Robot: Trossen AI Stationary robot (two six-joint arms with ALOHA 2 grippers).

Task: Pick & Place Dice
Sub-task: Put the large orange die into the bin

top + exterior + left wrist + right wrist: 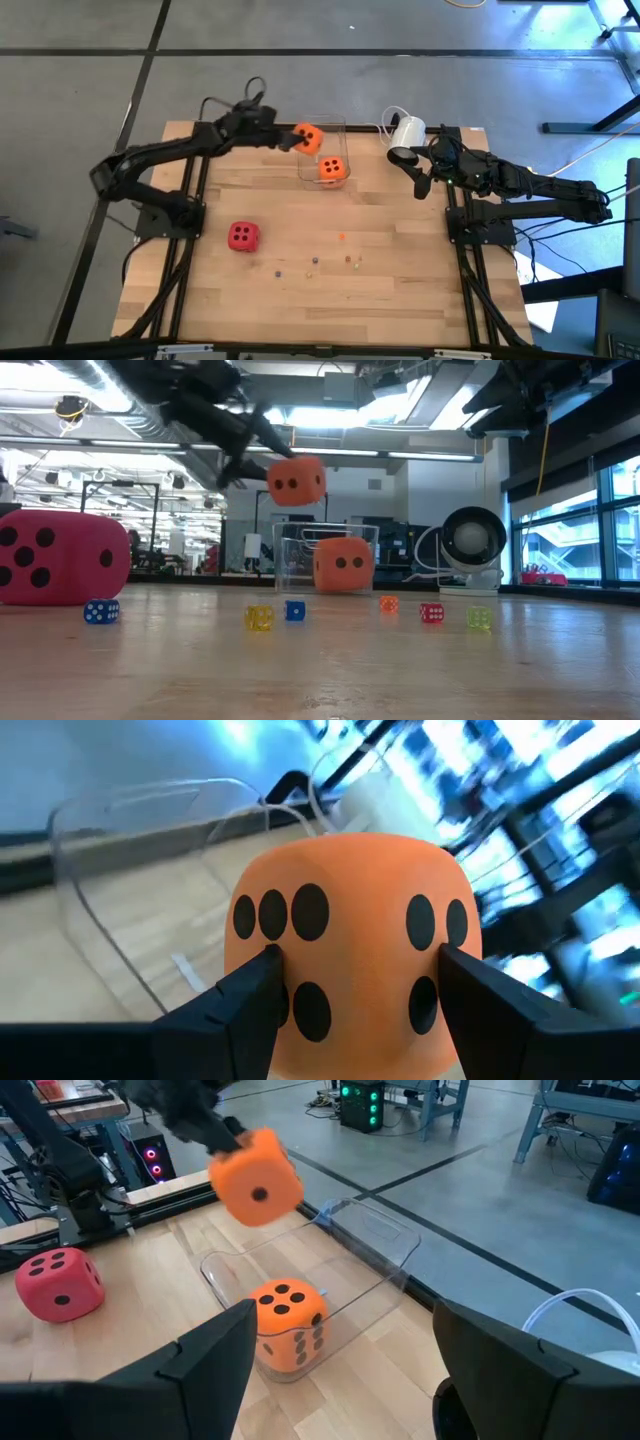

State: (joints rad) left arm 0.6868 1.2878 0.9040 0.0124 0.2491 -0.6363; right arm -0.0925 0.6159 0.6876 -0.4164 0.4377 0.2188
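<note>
Clear container [322, 150] around one orange die [333, 170], red die [242, 236] apart.

1. No readable text, labels, brands or signs in any view.
2. Only number-like marks: dark pips on the dice.
3. Orange die in the left gripper [350, 1005], i.e. the held orange die [350, 950]: pips on 2 faces in left wrist view, partly hidden by fingers, so no count. Right wrist view: 1 pip on the visible face.
4. Orange die in the container [287, 1325]: top face 4 pips.
5. Red die [58, 1283]: top 4 pips, side 1.
</note>
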